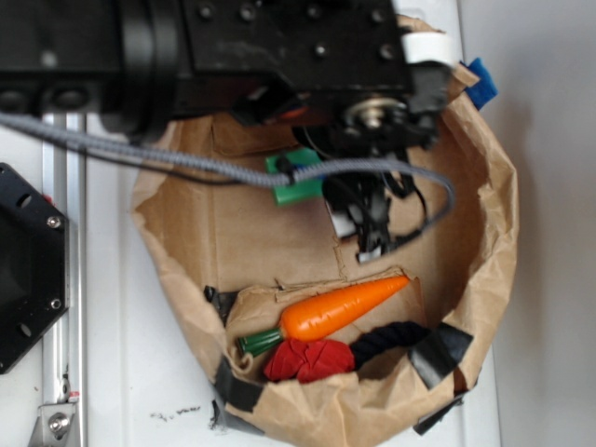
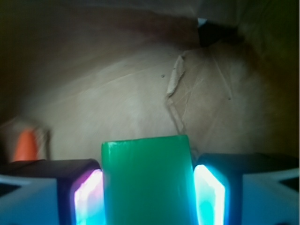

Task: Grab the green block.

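Brown paper bag behind; fingers clamp the green block (touching both sides)

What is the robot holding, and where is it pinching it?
The gripper holds the green block, one finger pad pressed against each of its two long sides, with the block's end sticking out past the fingers.

Plain green block. Orange carrot with dark green stem. Brown paper bag with black tape patches. Red cloth. Black rope. Black gripper with glowing pink and blue pads.
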`<action>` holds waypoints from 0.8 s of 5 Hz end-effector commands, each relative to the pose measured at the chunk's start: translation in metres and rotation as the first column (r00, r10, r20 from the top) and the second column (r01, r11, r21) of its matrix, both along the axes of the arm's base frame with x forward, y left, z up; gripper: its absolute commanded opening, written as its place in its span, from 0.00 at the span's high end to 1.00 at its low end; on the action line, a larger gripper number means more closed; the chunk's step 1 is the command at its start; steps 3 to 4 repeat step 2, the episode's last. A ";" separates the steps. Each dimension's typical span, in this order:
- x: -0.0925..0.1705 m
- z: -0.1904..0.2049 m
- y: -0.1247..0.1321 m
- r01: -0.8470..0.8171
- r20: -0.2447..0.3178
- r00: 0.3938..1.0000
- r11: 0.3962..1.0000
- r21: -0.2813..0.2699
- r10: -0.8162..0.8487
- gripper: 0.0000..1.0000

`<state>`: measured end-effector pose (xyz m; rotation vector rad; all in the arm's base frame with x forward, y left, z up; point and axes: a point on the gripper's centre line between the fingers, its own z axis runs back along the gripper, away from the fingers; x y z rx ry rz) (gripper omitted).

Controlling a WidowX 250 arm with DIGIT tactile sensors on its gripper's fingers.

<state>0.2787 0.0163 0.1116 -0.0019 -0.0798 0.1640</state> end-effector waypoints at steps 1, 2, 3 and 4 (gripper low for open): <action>0.002 0.068 -0.044 0.245 0.094 0.965 0.969 0.023 -0.246 1.00; 0.000 0.070 -0.049 0.246 0.097 0.964 0.968 0.048 -0.250 1.00; 0.000 0.070 -0.049 0.246 0.097 0.964 0.968 0.048 -0.250 1.00; 0.000 0.070 -0.049 0.246 0.097 0.964 0.968 0.048 -0.250 1.00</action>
